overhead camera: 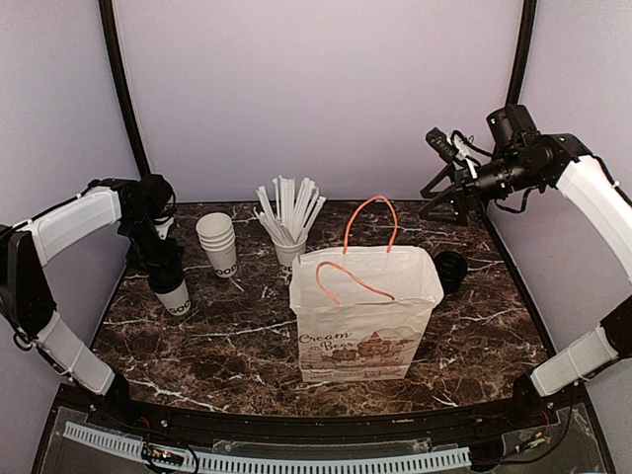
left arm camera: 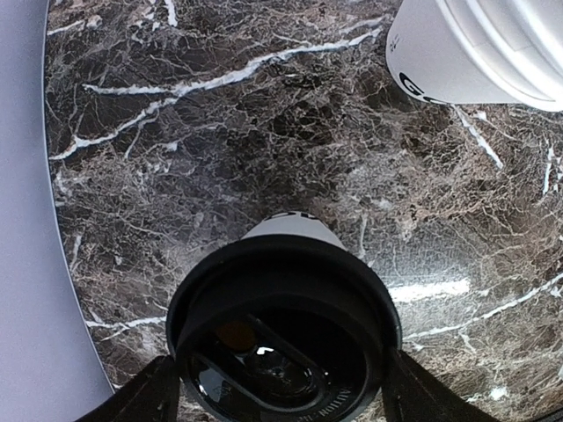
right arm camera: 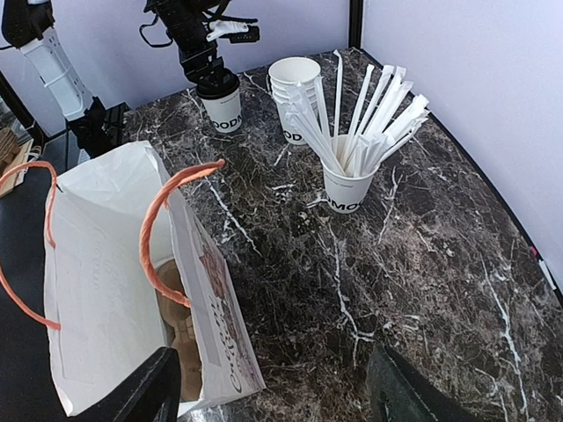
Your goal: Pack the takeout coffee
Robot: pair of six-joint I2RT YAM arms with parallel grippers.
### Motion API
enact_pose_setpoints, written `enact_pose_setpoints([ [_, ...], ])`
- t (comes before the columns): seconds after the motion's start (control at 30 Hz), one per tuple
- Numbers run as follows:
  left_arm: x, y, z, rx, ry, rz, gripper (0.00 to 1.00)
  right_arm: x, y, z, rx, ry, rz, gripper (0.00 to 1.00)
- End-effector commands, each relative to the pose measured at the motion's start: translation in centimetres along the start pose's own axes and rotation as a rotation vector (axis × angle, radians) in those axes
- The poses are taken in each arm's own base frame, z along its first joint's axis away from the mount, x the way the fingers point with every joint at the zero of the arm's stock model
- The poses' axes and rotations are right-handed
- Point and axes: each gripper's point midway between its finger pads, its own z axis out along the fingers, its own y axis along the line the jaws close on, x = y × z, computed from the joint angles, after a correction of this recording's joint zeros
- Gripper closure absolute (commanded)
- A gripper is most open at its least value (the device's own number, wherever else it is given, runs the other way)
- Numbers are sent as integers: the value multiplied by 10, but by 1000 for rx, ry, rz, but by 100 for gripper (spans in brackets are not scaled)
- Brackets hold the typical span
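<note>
Straddling the takeout coffee [overhead camera: 175,296], my left claw [overhead camera: 161,255] sat directly on top of it at the far left of the marble table [overhead camera: 197,346]. And what a view from that wrist: the black lid [left arm camera: 283,334] filled the bottom of the picture, dead centre, with my two fingers [left arm camera: 145,396] spread one on each side of its rim. They were right at the lid's edge, folks, but I could not tell whether they were squeezing it or merely beside it. The cup stood upright on the marble, its white side with dark lettering showing under the lid.

Just to its right stood the stack of lidless cups [overhead camera: 219,247], near but apart from it. Farther right was the cup of straws [overhead camera: 289,252]. The white paper bag [overhead camera: 363,316] with orange handles stood open in the middle of the table, well apart from the coffee.

Over on the other side, my right claw [right arm camera: 273,369] hung high above the far right corner, fingers wide apart with nothing between them, looking down past the bag toward the coffee.
</note>
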Motion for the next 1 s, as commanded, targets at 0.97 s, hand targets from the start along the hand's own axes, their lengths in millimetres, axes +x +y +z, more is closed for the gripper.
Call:
enact_pose_setpoints([
  [0.97,-19,-173,-96,383,-101,312,32,3,-29,-4,145,30,-10,26],
])
